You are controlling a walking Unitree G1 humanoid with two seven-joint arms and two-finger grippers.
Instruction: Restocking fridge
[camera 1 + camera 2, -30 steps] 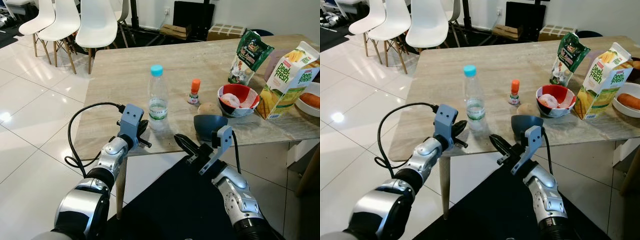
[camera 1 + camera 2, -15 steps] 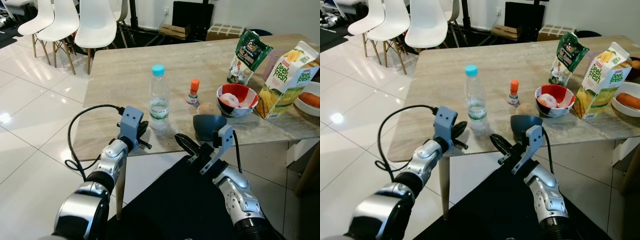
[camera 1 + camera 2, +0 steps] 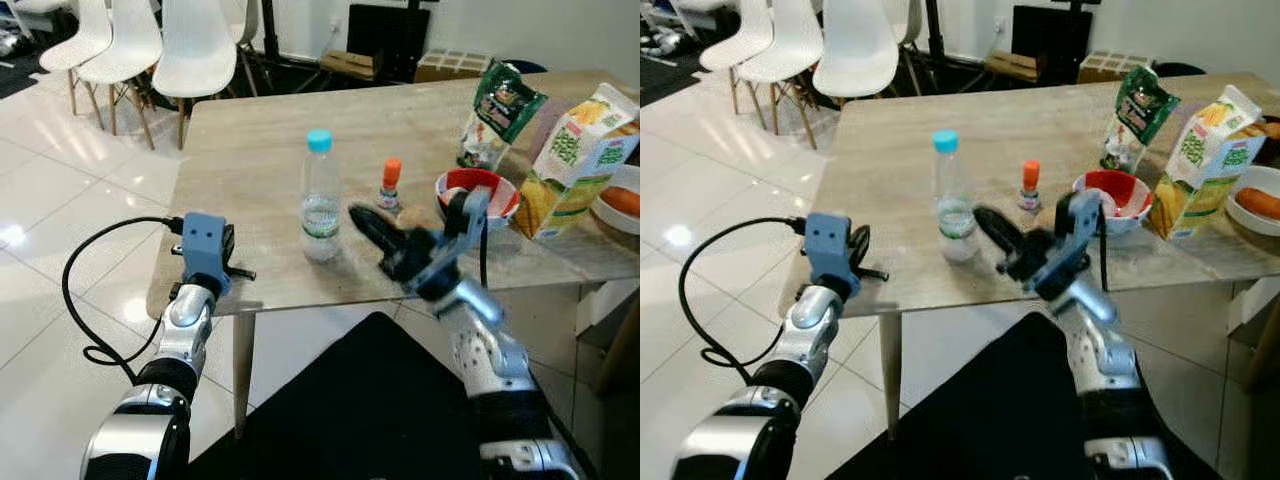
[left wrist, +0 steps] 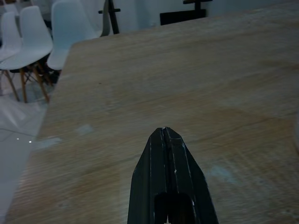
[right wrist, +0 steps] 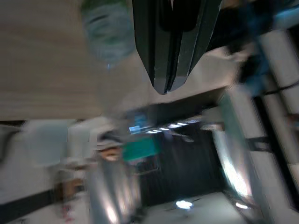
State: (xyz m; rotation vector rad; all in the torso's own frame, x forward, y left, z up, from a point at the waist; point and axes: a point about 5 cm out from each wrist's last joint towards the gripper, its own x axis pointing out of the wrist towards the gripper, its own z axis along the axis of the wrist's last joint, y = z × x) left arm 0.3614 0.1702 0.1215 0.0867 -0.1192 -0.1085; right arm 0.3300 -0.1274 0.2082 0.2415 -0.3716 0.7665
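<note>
- We're parked in front of a big wood-grain table (image 3: 250,150), with white chairs (image 3: 195,45) standing behind its far left corner on the glossy tiled floor (image 3: 60,230).
- Our right arm is up over the table's near edge. The right gripper (image 3: 362,219) has its black fingers pressed together, nothing in them, and it sits just to the right of the water bottle, pointing that way. The right wrist view is badly smeared, but the fingers look closed there too.
- Our left arm is low at the table's front left corner. The left gripper (image 4: 164,135) is also pinched closed and holding nothing, tips hovering over bare tabletop.
- At the far right, the juice carton (image 3: 578,160) is standing upright close to the front edge, a bit blurry.
- Behind it and to its left there's a green snack bag (image 3: 492,115), upright and leaning a little.
- The water bottle (image 3: 320,195) with the light blue cap is upright near the middle of the table, pretty close to the front edge. It's apart from both grippers as far as we can tell.
- The red bowl (image 3: 480,190) with something pale inside is partly hidden behind our right wrist, between the small bottle and the carton.
- A white plate (image 3: 1255,200) with something orange on it peeks in at the right edge.
- A tiny orange-capped bottle (image 3: 391,185) stands just right of the water bottle, a bit further back.
</note>
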